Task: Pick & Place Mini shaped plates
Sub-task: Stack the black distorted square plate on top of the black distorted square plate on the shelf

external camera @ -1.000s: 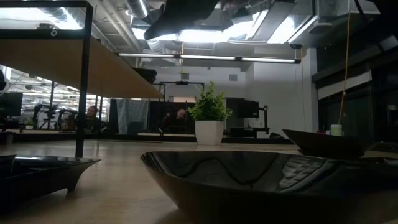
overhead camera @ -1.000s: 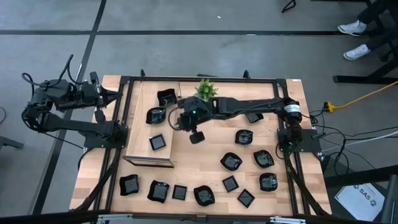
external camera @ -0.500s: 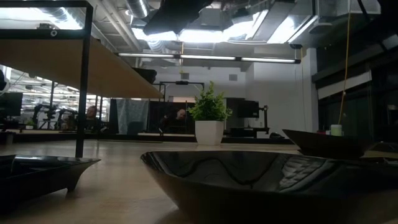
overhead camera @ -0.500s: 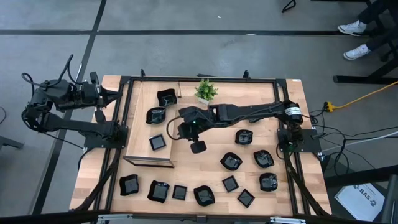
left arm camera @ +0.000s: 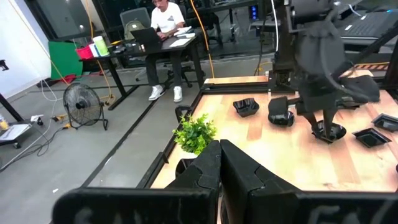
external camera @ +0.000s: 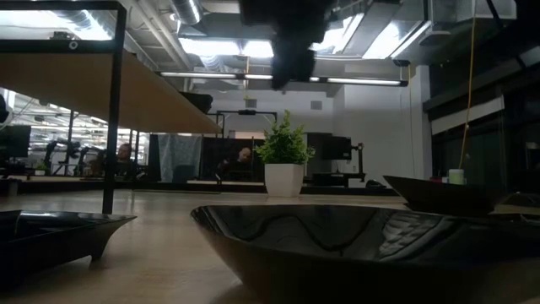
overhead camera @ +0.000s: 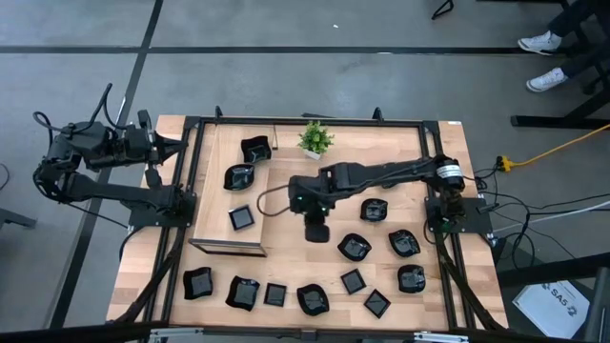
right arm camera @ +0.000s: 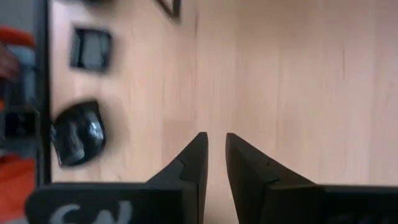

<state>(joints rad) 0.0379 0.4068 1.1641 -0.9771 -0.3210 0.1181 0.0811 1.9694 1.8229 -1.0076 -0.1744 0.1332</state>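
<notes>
The small glossy black mini shaped plates (overhead camera: 355, 248) number thirteen that I can count from above, though the right arm may hide another beneath it. Three lie on the raised light wooden board (overhead camera: 214, 238) at the left of the counter. Four sit in a loose cluster at the right, and six form a row along the front edge. Some are square and others rounded or wavy-rimmed. There is one small green potted plant in a white pot (overhead camera: 315, 138), standing at the back edge. The pale wooden counter (overhead camera: 286, 257) is fenced by a black metal frame and stands on a grey floor. Beyond it the room holds desks with seated people, ceiling strip lights and a floor fan. The right claw (overhead camera: 315, 230) hangs above bare wood near the counter's middle. Its fingers (right arm camera: 194, 155) are parted by a narrow gap with nothing between them, so it is released and empty. The nearest plate lies just to its right, apart from it, and the board's square plate (overhead camera: 242, 218) lies to its left. The left claw (left arm camera: 219, 144) waits clenched and empty above the counter's left edge.
</notes>
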